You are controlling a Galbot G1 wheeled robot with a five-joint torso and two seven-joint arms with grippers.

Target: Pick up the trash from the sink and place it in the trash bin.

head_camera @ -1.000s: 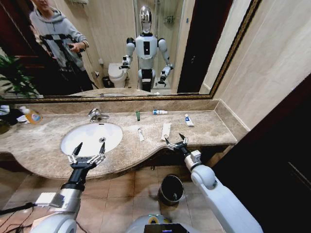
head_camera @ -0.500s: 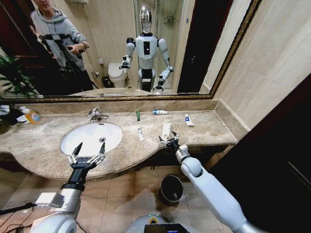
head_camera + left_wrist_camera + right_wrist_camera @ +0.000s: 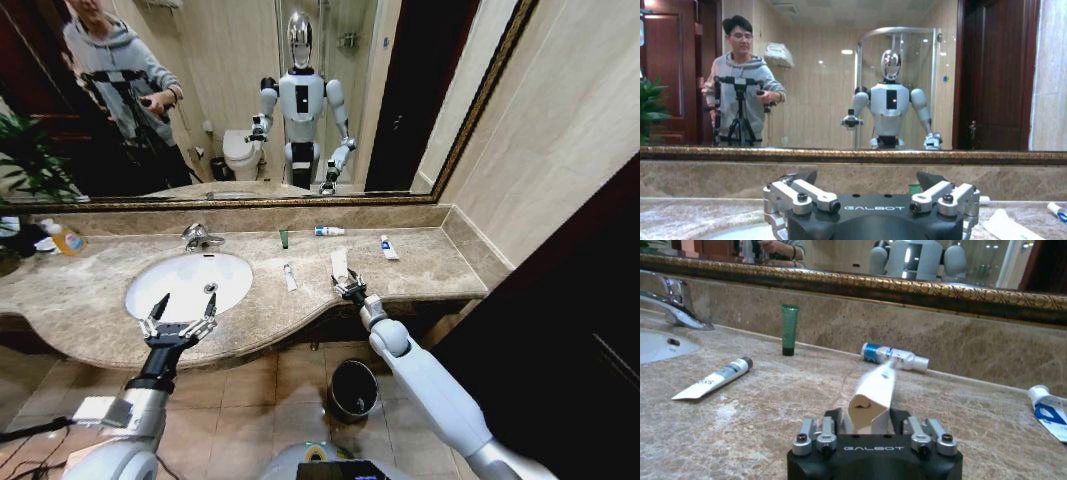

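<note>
— Right pincer (image 3: pixel 347 289)?
— Closing on near end of flat white sachet (image 3: pixel 873 395), low over worktop (image 3: pixel 420 265), right of basin (image 3: pixel 190 283). Far end of sachet angled up and away from the fingers, toward the mirror.
— Left pincer (image 3: pixel 178 318)?
— Spread apart, empty, over front rim of basin.
— Other trash?
— White tube (image 3: pixel 712 380) flat between basin and sachet; green tube (image 3: pixel 789 329) upright by back wall; blue-and-white tube (image 3: pixel 895 356) lying beside it; another tube (image 3: pixel 1049 409) farther right.
— Bin (image 3: pixel 353 389)?
— On floor, below worktop edge, beside right arm.
</note>
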